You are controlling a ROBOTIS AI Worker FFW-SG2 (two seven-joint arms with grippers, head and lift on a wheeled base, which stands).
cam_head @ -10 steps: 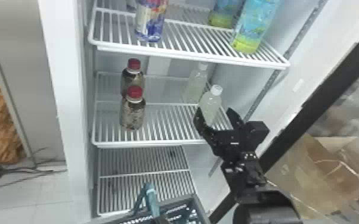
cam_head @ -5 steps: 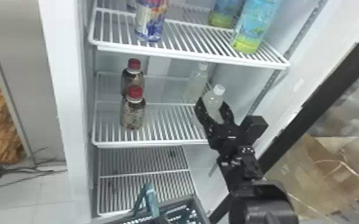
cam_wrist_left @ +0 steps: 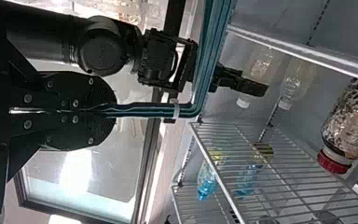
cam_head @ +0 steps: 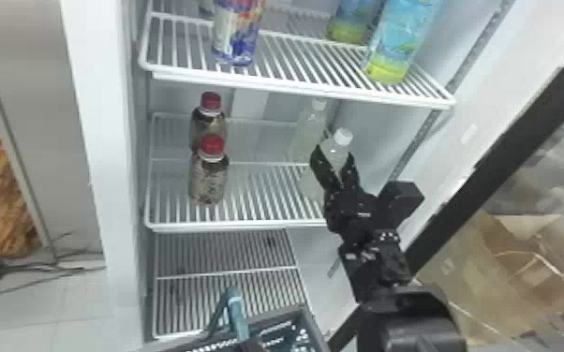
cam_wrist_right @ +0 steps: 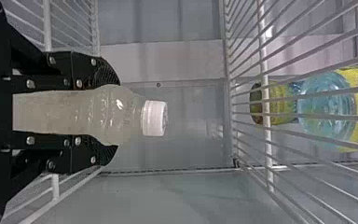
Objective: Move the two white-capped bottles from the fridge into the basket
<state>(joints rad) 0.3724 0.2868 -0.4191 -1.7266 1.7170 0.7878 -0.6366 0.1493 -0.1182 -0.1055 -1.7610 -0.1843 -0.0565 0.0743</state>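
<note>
- The right end effector [cam_wrist_right: 114, 115] is clamped on the body of the front white-capped bottle [cam_wrist_right: 74, 112], its two fingers [cam_wrist_right: 83, 70] along opposite sides and the cap free beyond them.
- The left end effector [cam_wrist_left: 114, 111] is pinched on the handle [cam_head: 235, 311] of the basket [cam_head: 295, 312], which sits low in front of the fridge.
- Done, as I judge it: the first bottle is grasped. In the head view it leans a little over the middle shelf [cam_head: 248, 228]; whether its base touches the wires cannot be told.
- Left to do: bring that bottle out and down into the basket, then fetch the rear white-capped bottle [cam_head: 308, 133], which stands behind it on the same shelf. Only part of the basket's inside shows, so its contents cannot be judged.
- Edges: the upper shelf [cam_head: 295, 89] runs above the caps, so a high lift could knock the cap on it. The fridge's side wall [cam_head: 379, 135] is near on the right, and the middle shelf's front lip must be cleared.
- Open room: the middle of the shelf, between the held bottle and the front red-capped bottle [cam_head: 208, 180], is free. A slight lift, then straight out and down, looks safest, keeping clear of the upright handle.
</note>
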